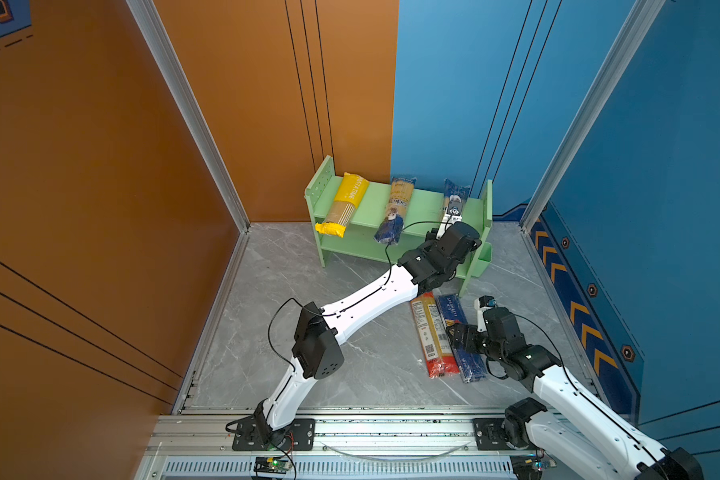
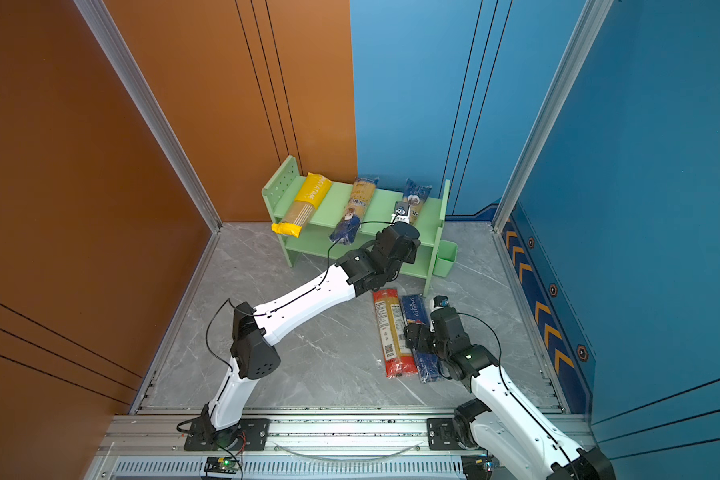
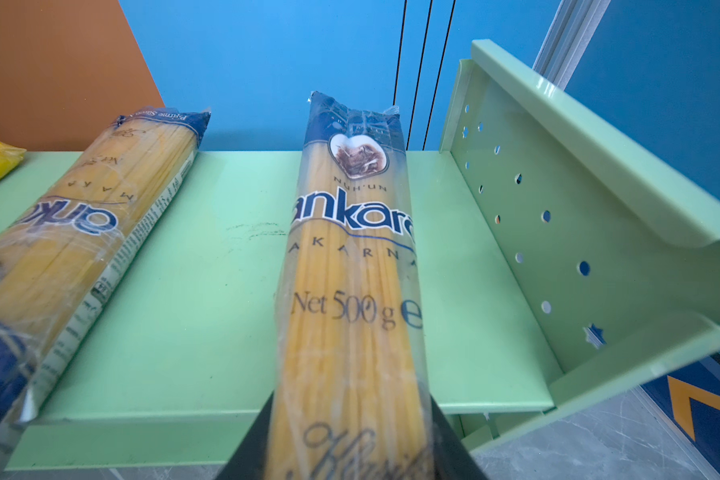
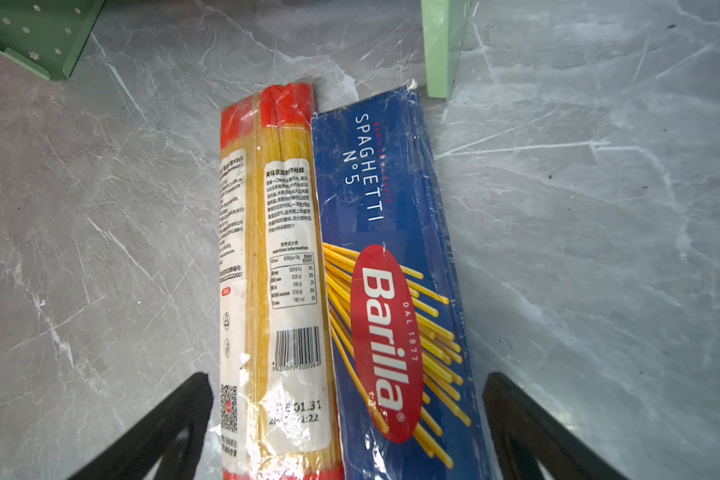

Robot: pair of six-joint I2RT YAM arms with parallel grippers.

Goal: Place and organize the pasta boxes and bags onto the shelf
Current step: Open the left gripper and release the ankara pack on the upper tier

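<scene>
Left fingers [image 3: 248, 453] gripping ankara pack [image 3: 350, 270] on shelf [image 3: 184, 291], right fingers [image 4: 196, 395] apart

Grey marble-patterned tabletop [image 1: 350, 365]. Flat orange wall panel [image 1: 246, 104] meets flat blue wall panel [image 1: 441, 104] at rear. Silver aluminium post [image 1: 192, 112] at the corner.

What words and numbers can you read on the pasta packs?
"NUH'UN", "ankara", "Net 500 g": ankara pack
"Barilla", "SPAGHETTI N°5", "DAL 1877": blue box
"nutrition information", "01.31": red pack; small print too small
Upside-down "anka": other ankara pack; rest blurred
Too blurred to read: yellow pack
</scene>
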